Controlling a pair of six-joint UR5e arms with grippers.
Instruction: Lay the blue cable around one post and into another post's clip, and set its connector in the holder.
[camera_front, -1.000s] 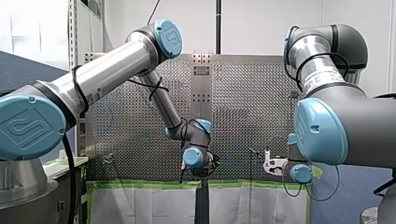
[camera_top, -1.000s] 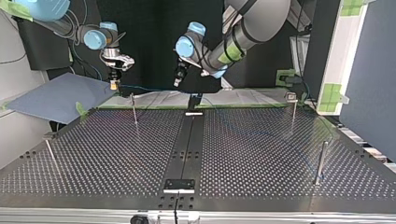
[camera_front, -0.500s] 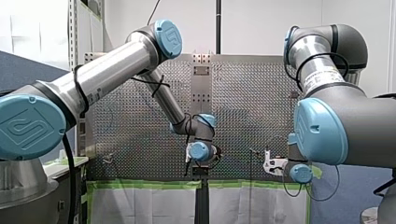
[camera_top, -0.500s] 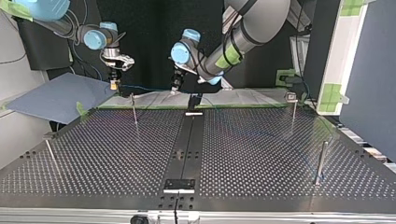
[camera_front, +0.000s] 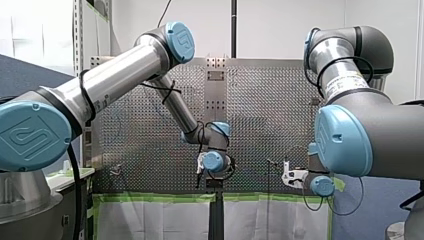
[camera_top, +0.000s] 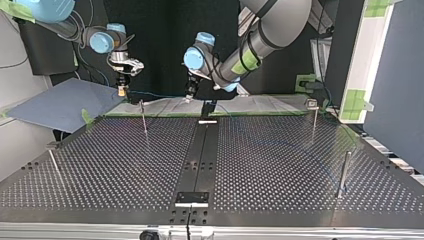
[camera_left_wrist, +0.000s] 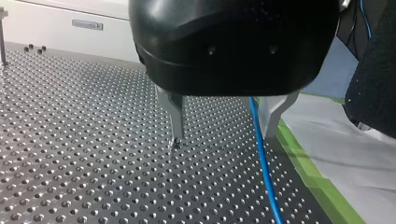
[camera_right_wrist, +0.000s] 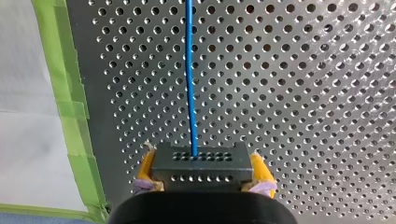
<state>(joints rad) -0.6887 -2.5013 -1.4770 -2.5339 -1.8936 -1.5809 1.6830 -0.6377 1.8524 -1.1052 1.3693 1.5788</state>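
One perforated table (camera_left_wrist: 70, 140), green-taped edge (camera_left_wrist: 309, 169) — left gripper (camera_left_wrist: 223, 137) spread astride blue cable (camera_left_wrist: 264, 163), right gripper (camera_right_wrist: 203, 161) clamping connector (camera_right_wrist: 201, 167).

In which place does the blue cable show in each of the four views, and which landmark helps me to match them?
Front view: too thin to make out.
Top view: the blue cable runs from my right pincer along the table's far edge.
Left wrist view: between my open left pincer's fingers, nearer one.
Right wrist view: straight ahead from the connector my right pincer grips.
Landmark: green tape at the table's edge.
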